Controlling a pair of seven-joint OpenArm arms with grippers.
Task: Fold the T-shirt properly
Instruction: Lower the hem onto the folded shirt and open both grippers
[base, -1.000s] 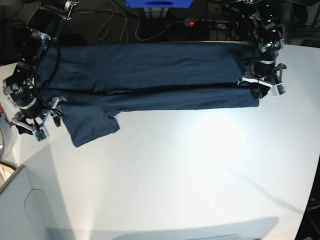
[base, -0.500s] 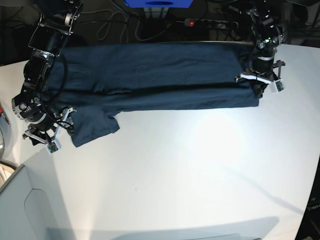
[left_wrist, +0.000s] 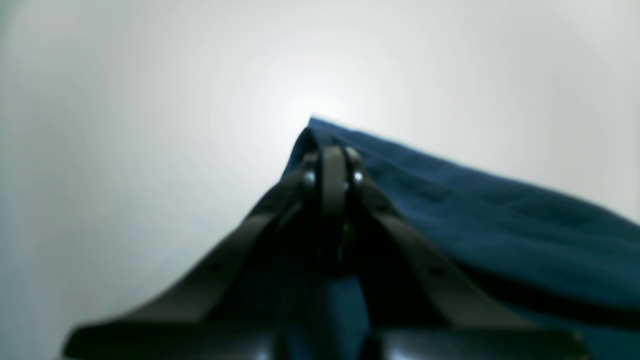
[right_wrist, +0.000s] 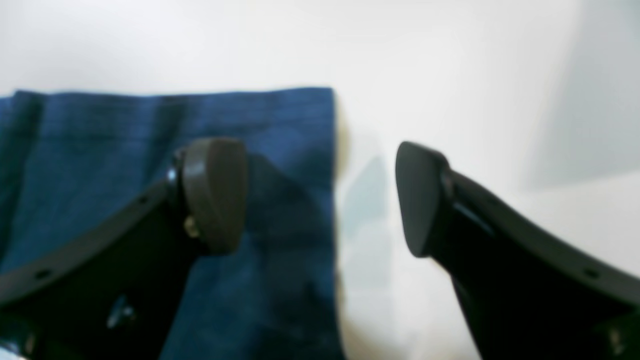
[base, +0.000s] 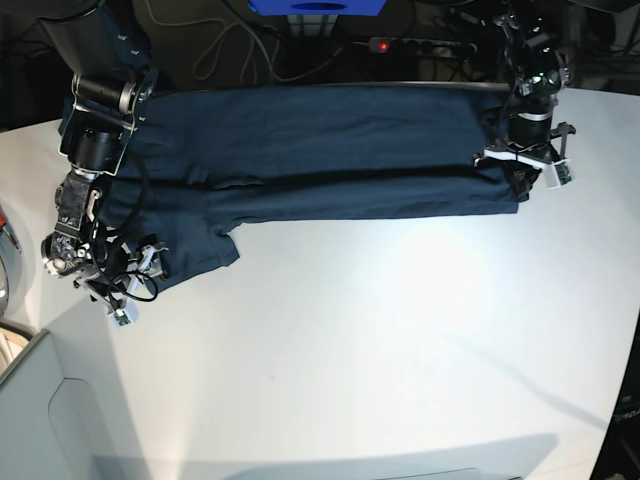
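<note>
text: none legible | labels: none | brands: none

Both wrist views blurred; T-shirt (base: 310, 150) far edge in shadow.

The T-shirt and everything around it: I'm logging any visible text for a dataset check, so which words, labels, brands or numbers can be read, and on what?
None can be read.
T-shirt: plain navy cloth, no print or label showing in any view.
Blue box at the table's far edge: no legible marking.
Power strip: only a red light, no readable text.
</note>
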